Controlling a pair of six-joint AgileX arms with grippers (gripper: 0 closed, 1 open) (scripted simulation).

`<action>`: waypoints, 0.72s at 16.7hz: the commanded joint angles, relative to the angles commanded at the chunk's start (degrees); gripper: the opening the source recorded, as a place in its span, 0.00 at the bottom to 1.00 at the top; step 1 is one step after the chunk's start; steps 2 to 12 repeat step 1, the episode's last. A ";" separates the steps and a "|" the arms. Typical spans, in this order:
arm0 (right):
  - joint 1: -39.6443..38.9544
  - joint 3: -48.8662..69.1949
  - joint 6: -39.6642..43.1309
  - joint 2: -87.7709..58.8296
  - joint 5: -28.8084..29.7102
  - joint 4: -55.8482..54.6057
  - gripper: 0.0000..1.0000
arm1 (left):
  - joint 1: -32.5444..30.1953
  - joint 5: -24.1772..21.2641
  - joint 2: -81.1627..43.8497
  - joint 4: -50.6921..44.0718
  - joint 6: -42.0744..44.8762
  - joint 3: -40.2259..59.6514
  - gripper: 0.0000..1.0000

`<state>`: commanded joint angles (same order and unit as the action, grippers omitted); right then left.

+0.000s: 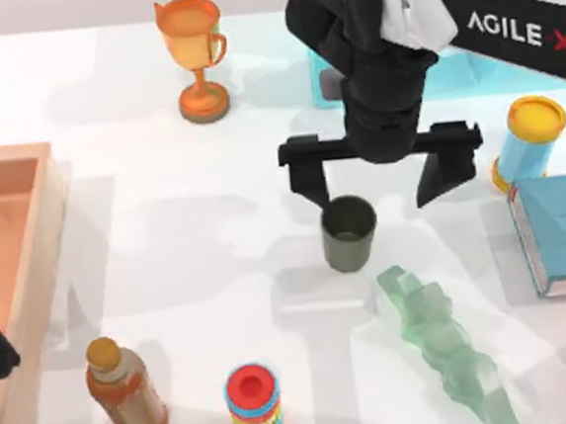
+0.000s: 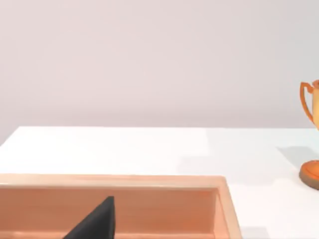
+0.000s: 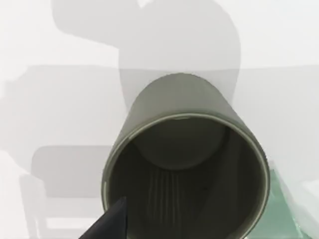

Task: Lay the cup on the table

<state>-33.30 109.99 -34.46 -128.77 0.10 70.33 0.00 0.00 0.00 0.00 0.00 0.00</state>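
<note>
At table centre: the cup (image 1: 349, 232) stands upright on the white table (image 1: 198, 259), mouth up, between the orange trophy (image 1: 195, 59) and the pale green block (image 1: 443, 342).
Cup from gripper: it lies just below the right gripper (image 1: 372, 186) in the top view, towards its left finger; the right wrist view looks straight down into the cup's dark inside (image 3: 187, 169).
Long axis: vertical, so laying it down calls for a tip onto its side, I judge.
Nearer arm: the right one; the left gripper (image 2: 94, 224) is parked over the wooden tray (image 1: 13, 245) at the table's left edge.
Right arm pose: reaching in from the top right, wrist pointing down.
Right fingers: spread wide, holding nothing.
</note>
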 joint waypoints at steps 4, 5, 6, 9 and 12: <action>0.00 0.00 0.00 0.00 0.00 0.00 1.00 | 0.00 0.00 0.00 0.00 0.00 0.00 1.00; 0.00 0.00 0.00 0.00 0.00 0.00 1.00 | 0.00 0.00 0.00 0.00 0.00 0.00 1.00; 0.00 0.00 0.00 0.00 0.00 0.00 1.00 | 0.00 0.00 0.00 0.00 0.00 0.00 1.00; 0.00 0.00 0.00 0.00 0.00 0.00 1.00 | 0.00 0.00 0.00 0.00 0.00 0.00 1.00; 0.00 0.00 0.00 0.00 0.00 0.00 1.00 | 0.00 0.00 0.00 0.00 0.00 0.00 1.00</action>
